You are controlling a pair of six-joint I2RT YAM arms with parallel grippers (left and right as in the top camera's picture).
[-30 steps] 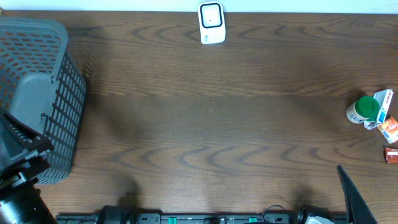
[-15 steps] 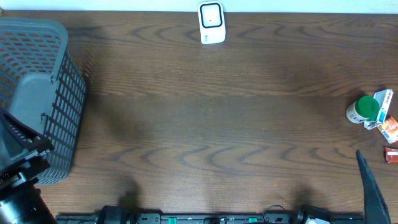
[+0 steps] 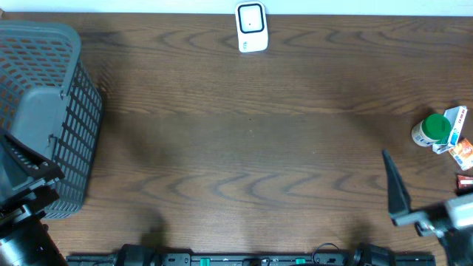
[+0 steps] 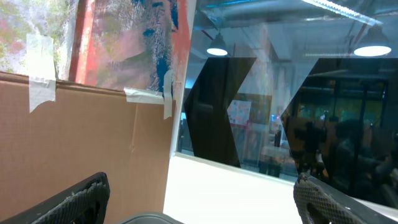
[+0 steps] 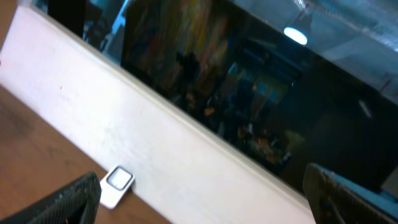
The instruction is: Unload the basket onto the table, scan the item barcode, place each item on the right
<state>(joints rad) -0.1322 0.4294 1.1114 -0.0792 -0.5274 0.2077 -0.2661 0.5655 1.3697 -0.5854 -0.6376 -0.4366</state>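
The wooden tabletop (image 3: 251, 148) is mostly bare. A grey mesh basket (image 3: 44, 111) sits at its 9 o'clock edge, with the left arm (image 3: 22, 214) just below it at 8 o'clock. In the left wrist view the left gripper (image 4: 199, 205) is released, fingers spread wide with nothing between them. The right gripper (image 5: 205, 199) is at about 4 o'clock and is also released and empty. Its one finger (image 3: 395, 191) visible from overhead points toward 11 o'clock.

The white scanner (image 3: 251, 28) stands at the 12 o'clock edge. The items are clustered at the 3 o'clock edge: a green-capped bottle (image 3: 431, 130) touching small boxes (image 3: 458, 140), and a red packet (image 3: 465, 182) a little nearer the arm.

From the right gripper the bottle lies near, toward 1 o'clock, so the finger is aimed away from it. I cannot tell whether the bottle is upright or lying down, so its long axis is unclear. The right arm is far nearer and looks like the one to reach.
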